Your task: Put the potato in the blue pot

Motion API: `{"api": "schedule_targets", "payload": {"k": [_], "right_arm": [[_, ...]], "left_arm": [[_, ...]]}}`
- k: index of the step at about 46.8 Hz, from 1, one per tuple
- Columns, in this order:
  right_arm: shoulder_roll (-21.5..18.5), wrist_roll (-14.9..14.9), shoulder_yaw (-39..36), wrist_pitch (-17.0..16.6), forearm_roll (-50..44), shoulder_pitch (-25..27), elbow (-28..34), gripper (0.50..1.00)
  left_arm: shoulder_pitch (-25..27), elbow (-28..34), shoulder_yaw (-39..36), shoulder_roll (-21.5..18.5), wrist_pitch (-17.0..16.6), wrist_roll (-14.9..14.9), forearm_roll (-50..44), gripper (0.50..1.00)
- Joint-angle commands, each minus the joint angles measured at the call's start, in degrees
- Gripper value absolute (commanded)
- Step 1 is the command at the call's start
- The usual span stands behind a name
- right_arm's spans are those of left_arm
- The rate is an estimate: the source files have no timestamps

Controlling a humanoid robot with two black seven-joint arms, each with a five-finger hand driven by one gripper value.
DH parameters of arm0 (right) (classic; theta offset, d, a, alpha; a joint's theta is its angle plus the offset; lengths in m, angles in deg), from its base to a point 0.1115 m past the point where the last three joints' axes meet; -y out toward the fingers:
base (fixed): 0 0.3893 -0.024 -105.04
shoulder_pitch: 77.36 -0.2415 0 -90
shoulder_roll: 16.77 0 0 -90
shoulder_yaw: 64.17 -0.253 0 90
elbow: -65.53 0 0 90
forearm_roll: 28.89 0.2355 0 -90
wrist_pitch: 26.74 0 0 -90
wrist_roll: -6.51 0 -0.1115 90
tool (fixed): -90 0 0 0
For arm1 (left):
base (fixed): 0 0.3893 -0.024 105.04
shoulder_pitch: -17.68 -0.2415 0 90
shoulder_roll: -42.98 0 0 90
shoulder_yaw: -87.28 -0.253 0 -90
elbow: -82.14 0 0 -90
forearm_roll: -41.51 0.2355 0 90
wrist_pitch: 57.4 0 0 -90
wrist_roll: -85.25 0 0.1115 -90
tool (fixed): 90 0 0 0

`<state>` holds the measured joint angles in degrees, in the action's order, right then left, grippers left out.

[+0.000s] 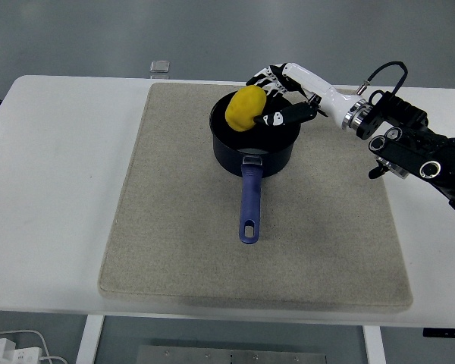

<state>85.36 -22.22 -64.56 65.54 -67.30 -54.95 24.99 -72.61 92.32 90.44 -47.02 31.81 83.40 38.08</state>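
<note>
Over the dark blue metal pot with the long blue handle (254, 144), on the beige felt mat (174, 220), hangs the yellow oval potato (245, 108), gripped on its right side by the right hand (277, 95), fingers wrapped around it.

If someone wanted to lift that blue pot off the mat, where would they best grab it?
By the long blue handle, most likely. It sticks out from the blue pot toward the table's near edge, lying free over the grey mat, so a hand coming from the near side could wrap around it. The right hand and potato occupy the pot's mouth.
</note>
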Motion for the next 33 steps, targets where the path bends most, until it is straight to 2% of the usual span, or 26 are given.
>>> {"api": "schedule_targets", "payload": {"k": [1,13,33], "right_arm": [[-0.1,0.0,0.0,0.0,0.0,0.0,0.2,0.500],[-2.1,-0.1,-0.3,1.0,0.0,1.1,0.2,0.500],[-2.1,0.0,-0.4,0.6,-0.1,1.1,0.2,0.500]], "left_arm": [[0.0,0.0,0.0,0.0,0.0,0.0,0.0,0.992],[-0.1,-0.3,0.0,0.0,0.0,0.0,0.0,0.992],[-0.1,-0.3,0.0,0.0,0.0,0.0,0.0,0.992]]}}
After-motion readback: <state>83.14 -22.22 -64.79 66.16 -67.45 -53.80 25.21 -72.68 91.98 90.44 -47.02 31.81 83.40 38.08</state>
